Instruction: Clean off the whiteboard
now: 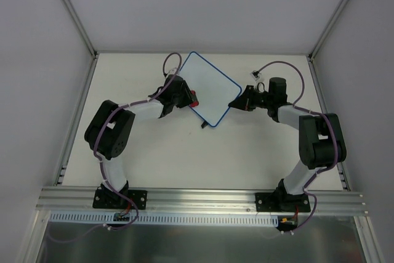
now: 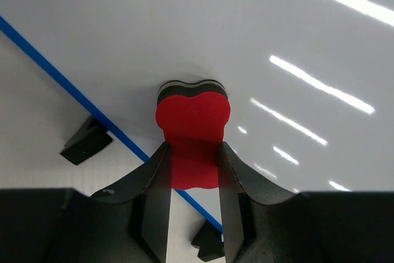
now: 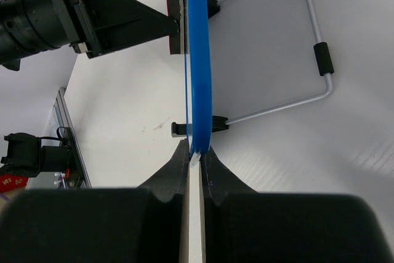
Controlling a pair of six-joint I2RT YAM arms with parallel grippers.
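Left to right across the table [image 1: 178, 158]: the left gripper [image 2: 192, 155] pinches a red eraser [image 2: 192, 118], its dark pad pressed against the whiteboard [image 1: 208, 87]. The whiteboard stands mid-table, its white face carrying only streaks of glare. The right gripper [image 3: 196, 152] has its jaws clamped on the whiteboard's blue frame.
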